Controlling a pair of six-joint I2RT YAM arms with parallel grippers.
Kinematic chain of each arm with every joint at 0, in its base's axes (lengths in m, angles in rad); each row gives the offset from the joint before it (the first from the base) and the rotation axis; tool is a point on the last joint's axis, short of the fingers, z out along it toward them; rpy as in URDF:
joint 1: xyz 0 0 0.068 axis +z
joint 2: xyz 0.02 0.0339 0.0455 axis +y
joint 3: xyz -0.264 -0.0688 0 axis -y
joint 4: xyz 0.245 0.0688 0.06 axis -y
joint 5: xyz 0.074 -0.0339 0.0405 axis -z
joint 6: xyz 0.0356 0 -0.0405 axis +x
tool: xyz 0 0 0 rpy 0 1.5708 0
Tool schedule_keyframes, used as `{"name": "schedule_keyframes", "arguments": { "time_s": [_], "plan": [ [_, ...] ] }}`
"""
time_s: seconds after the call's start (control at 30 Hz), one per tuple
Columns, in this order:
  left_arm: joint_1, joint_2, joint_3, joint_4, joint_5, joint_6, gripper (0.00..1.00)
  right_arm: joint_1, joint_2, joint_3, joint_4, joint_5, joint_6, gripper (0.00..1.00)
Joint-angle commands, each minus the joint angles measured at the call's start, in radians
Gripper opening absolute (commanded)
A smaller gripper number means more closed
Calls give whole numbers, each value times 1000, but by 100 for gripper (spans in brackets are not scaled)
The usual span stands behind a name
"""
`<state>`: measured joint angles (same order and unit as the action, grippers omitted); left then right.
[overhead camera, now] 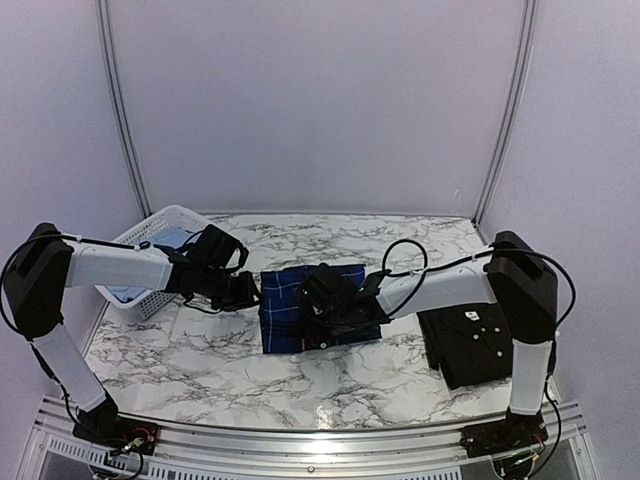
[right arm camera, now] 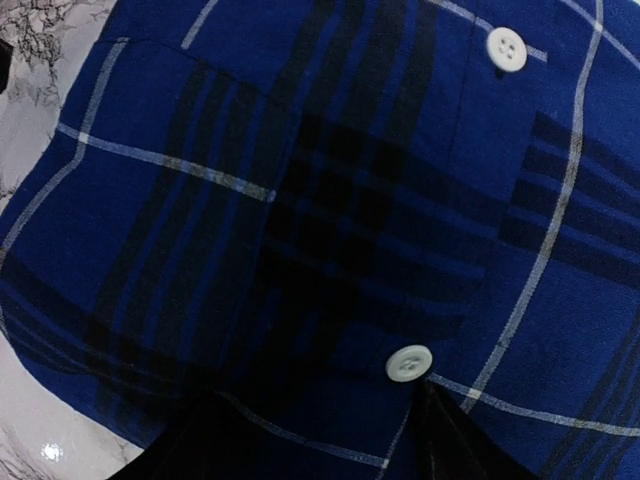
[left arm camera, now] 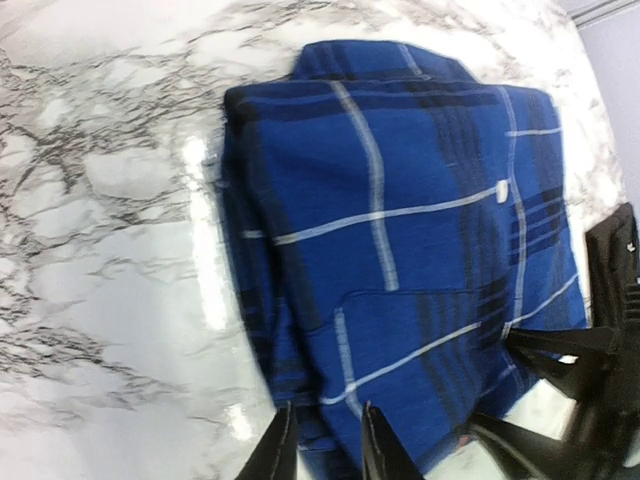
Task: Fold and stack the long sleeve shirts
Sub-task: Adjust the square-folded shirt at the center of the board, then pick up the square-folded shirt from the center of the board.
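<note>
One plaid shirt (overhead camera: 285,315) corner hidden under right gripper (overhead camera: 322,300).

marble table (overhead camera: 180,352), plaid shirt (overhead camera: 285,310), black shirt (overhead camera: 476,347), basket (overhead camera: 165,216)

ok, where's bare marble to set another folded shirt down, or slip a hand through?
Free: front-left marble between the plaid shirt, white basket and front rail; also the back strip between that shirt and the wall. Crowded: centre, with left gripper and right gripper at the plaid shirt; right side, taken by the black shirt and right arm.
</note>
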<state>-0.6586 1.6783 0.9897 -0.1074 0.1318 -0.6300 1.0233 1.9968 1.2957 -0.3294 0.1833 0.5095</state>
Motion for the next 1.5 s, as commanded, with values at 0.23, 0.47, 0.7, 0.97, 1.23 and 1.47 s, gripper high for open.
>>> {"name": "schedule_keyframes", "arguments": {
  "time_s": [0.23, 0.47, 0.7, 0.97, 1.23, 1.47],
  "plan": [
    [55, -12, -88, 40, 136, -36, 49, 18, -118, 5, -105, 54, 48, 74],
    [73, 5, -144, 164, 238, -87, 62, -42, -237, -105, -100, 66, 60, 70],
    [73, 64, -146, 189, 252, -101, 65, -87, -287, -277, -34, 32, 92, 64],
    [48, 100, -141, 152, 191, -93, 58, -87, -288, -386, 37, -31, 142, 59],
    [-1, 184, -93, 129, 123, -130, 44, -86, -337, -380, 20, -25, 134, 59],
    [-14, 184, -86, 127, 26, -185, 6, -97, -428, -378, 4, 15, 97, 59]
  ]
}}
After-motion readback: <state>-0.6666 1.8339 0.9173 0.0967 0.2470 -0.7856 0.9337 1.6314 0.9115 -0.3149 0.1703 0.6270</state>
